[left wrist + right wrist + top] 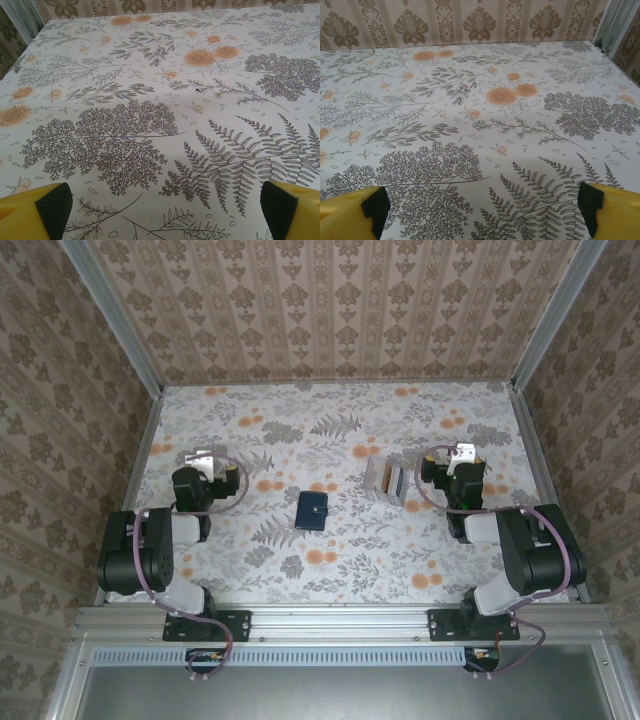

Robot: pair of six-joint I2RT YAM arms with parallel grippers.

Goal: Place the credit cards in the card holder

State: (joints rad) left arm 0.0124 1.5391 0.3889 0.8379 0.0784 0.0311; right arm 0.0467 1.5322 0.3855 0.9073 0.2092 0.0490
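The card holder (311, 510), a small dark navy wallet, lies shut and flat on the flowered table near the middle. To its right stands a clear, silvery slotted rack (387, 481) with thin upright pieces in it that look like the credit cards; they are too small to tell apart. My left gripper (204, 457) rests at the left, well apart from the wallet, open over bare cloth (165, 210). My right gripper (463, 453) sits just right of the rack, open too, with nothing between its yellow fingers (482, 210).
Metal rails (140, 455) edge the table on the left and right, with patterned walls behind them. The floral tablecloth (330, 430) stretches toward the back wall. Both arm bases are bolted to the near rail (340, 623).
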